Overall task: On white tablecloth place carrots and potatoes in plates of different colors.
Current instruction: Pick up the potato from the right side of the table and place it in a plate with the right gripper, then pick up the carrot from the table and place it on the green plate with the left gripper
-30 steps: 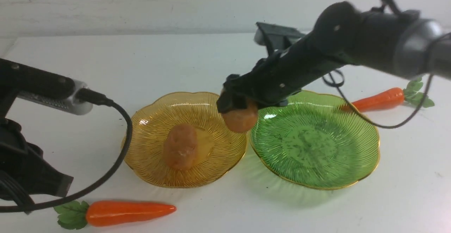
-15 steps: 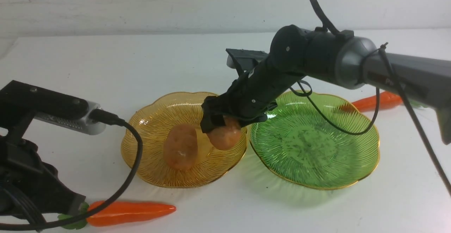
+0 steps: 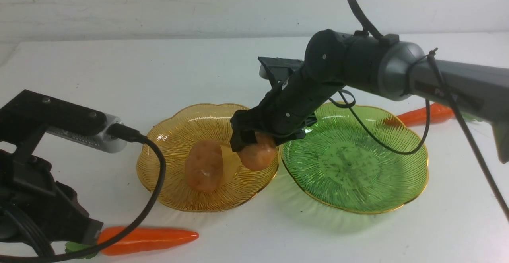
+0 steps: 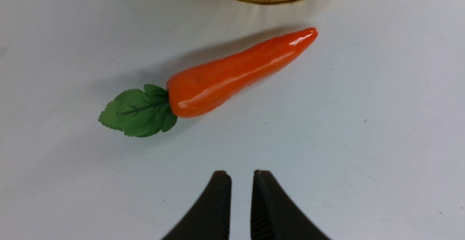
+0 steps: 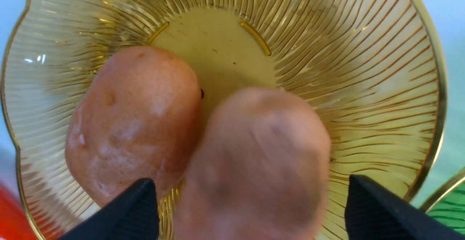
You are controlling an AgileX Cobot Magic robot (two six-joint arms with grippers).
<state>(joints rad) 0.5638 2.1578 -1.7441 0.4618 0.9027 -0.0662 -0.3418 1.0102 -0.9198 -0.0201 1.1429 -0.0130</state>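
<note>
On the white tablecloth [image 3: 159, 68] stand an amber plate [image 3: 175, 127] and a green plate [image 3: 358, 167]. One potato [image 3: 203, 166] lies in the amber plate. A second potato [image 3: 258, 153] is still above the same plate, between the fingers of my right gripper [image 3: 254, 141]. The right wrist view shows that gripper [image 5: 250, 185] open, with gaps on both sides of the blurred potato [image 5: 254, 160]. One carrot [image 3: 147, 239] lies near the front edge, another carrot [image 3: 423, 114] behind the green plate. My left gripper [image 4: 240, 174] hovers just short of the near carrot [image 4: 236, 73], jaws a thin slit apart, holding nothing.
The green plate holds nothing. My left arm [image 3: 39, 199] and its cable cover the near carrot's leaves in the front view. The right arm reaches across the green plate's back rim and partly hides the far carrot.
The right gripper carried the second potato from above the gap between the plates down over the amber plate, and its jaws spread off it. The left arm moved toward the near carrot.
</note>
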